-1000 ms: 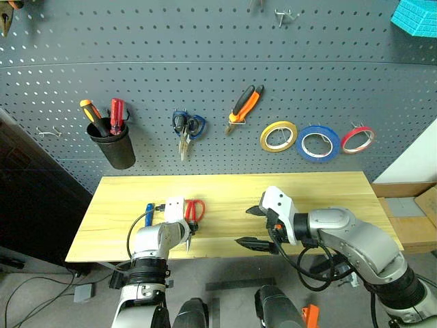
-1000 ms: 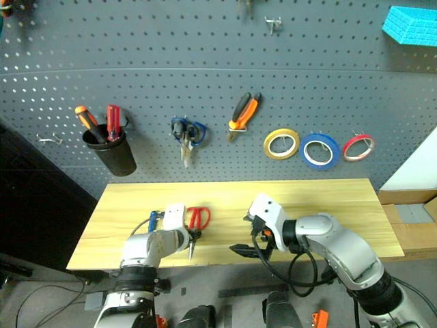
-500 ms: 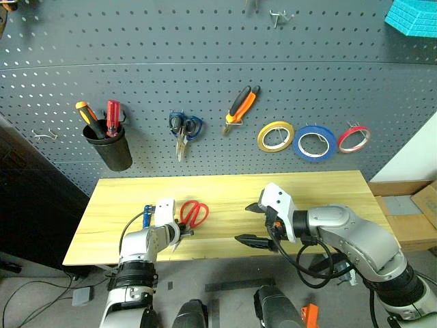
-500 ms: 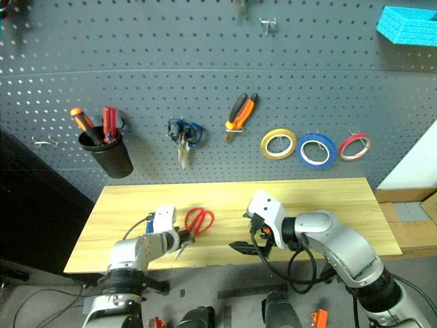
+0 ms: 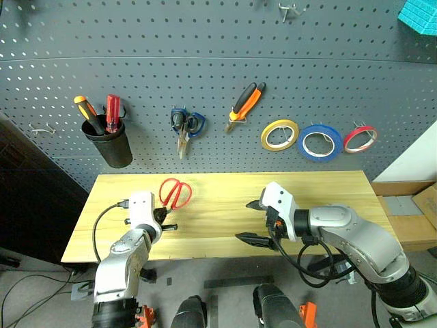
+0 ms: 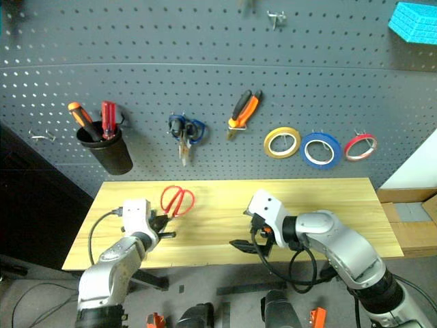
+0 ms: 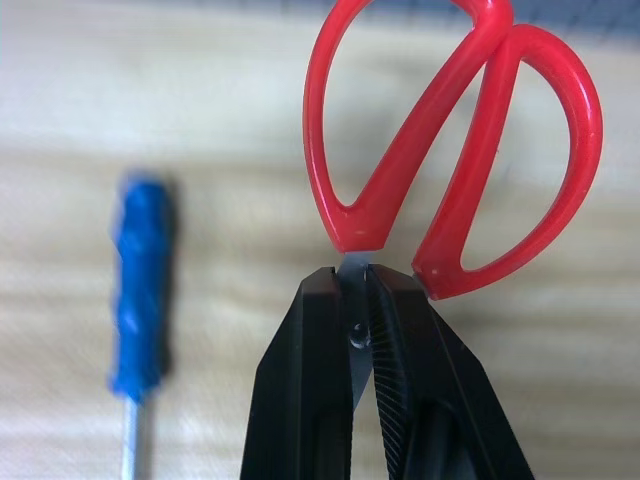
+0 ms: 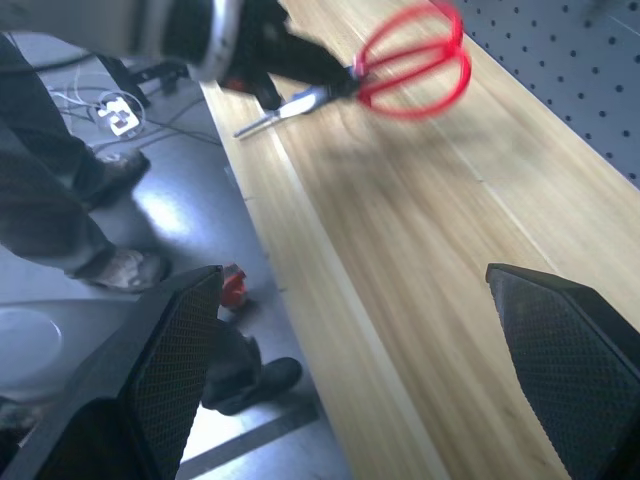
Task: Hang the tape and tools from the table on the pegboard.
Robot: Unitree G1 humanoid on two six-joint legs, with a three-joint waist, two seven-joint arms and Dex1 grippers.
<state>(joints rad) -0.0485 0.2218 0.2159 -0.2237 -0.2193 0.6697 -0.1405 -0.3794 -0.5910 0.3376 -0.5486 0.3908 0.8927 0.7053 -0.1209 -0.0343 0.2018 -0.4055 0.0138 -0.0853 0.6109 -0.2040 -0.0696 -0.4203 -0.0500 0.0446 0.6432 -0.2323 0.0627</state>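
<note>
My left gripper point(image 5: 166, 223) is shut on the blades of the red-handled scissors point(image 5: 175, 193) and holds them above the left part of the yellow table point(image 5: 328, 191). In the left wrist view its fingertips point(image 7: 400, 300) pinch the blades just below the red handles point(image 7: 450, 150). Beneath them the blue-handled screwdriver point(image 7: 140, 290) lies on the tabletop. My right gripper point(image 5: 251, 222) is open and holds nothing, over the table's front edge near the middle. On the pegboard point(image 5: 205, 41) hang the blue tape point(image 5: 319, 142) and the orange-and-black pliers point(image 5: 244, 102).
Also hanging on the board are blue-handled scissors point(image 5: 184, 126), a yellow tape ring point(image 5: 278, 134), a red tape ring point(image 5: 359, 138) and a black cup point(image 5: 113, 145) with an orange and a red screwdriver. Bare hooks point(image 5: 41, 128) stick out at the left and top.
My left gripper closed on the red scissors, then lifted them off the table, up and to the left. The right arm has kept still.
</note>
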